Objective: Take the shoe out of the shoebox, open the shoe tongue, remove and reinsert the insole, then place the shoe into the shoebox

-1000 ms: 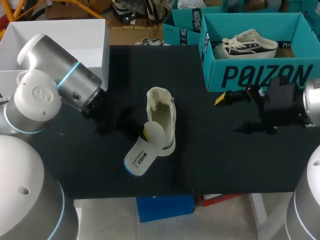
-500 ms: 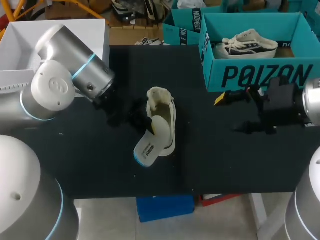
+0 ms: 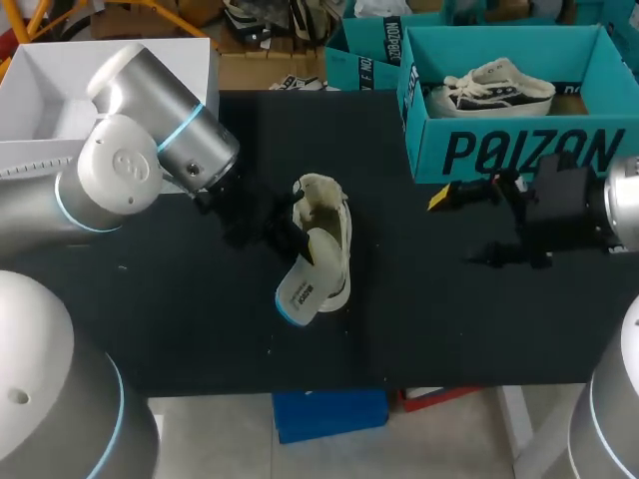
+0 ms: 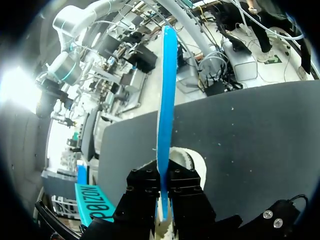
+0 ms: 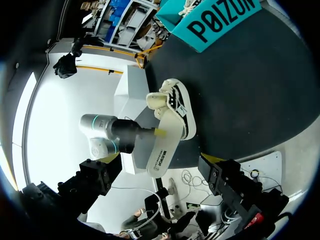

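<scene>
A cream sneaker (image 3: 324, 225) lies on the black table (image 3: 449, 319), opening up. A white insole with a blue underside (image 3: 303, 291) sticks out of it at a slant, toe end inside the shoe. My left gripper (image 3: 298, 245) is shut on the insole at the shoe's side. In the left wrist view the insole (image 4: 165, 100) stands edge-on between the fingers (image 4: 145, 192), above the sneaker (image 4: 194, 161). My right gripper (image 3: 451, 196) hangs open beside the teal shoebox (image 3: 519, 150), away from the sneaker. In the right wrist view the sneaker (image 5: 173, 106) and the insole (image 5: 163, 146) lie ahead of the right gripper (image 5: 161, 172).
A second sneaker (image 3: 496, 86) lies inside the teal shoebox at the back right. A white open box (image 3: 120, 70) stands at the back left. Another teal box (image 3: 364, 50) stands behind the table.
My left arm has moved right toward the sneaker, pushing the insole further in; less of it sticks out. The right arm has not moved.
</scene>
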Tool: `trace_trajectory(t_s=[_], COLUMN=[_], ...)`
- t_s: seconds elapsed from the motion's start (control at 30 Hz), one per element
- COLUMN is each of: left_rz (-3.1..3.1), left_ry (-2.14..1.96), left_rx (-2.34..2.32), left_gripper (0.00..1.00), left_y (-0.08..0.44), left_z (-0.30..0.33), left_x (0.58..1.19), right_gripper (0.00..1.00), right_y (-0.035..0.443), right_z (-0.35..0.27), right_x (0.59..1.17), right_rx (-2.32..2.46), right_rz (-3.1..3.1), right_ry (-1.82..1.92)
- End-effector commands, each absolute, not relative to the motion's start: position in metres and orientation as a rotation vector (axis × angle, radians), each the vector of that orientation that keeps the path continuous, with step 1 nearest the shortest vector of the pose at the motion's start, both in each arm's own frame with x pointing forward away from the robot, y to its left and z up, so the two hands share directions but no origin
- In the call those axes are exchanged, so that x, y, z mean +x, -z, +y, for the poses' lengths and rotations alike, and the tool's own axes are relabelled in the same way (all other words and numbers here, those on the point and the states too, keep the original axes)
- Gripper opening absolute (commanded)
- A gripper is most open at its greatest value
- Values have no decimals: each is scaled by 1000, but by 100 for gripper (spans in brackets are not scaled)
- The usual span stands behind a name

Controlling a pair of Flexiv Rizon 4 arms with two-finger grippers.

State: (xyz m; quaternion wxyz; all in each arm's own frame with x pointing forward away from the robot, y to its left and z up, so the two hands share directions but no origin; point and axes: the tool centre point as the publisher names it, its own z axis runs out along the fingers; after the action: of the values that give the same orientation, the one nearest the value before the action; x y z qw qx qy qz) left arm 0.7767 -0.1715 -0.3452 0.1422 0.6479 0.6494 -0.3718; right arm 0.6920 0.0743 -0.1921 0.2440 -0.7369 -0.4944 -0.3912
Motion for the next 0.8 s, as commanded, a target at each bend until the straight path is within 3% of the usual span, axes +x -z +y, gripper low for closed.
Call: trace_trajectory(t_s=[0.03, 0.8], left_rz=[1882, 1930], left_ry=[1060, 990], left_rx=[1866, 1756], left_gripper=[0, 0], left_y=[352, 368], left_z=[-179, -183], left_x=[782, 813], right_gripper=[100, 100], right_y=[192, 192], right_z=[74, 74], right_x=[692, 692], right_rx=[-2014, -2014], right_rz=[-1350, -1350], right_ry=[1069, 1069])
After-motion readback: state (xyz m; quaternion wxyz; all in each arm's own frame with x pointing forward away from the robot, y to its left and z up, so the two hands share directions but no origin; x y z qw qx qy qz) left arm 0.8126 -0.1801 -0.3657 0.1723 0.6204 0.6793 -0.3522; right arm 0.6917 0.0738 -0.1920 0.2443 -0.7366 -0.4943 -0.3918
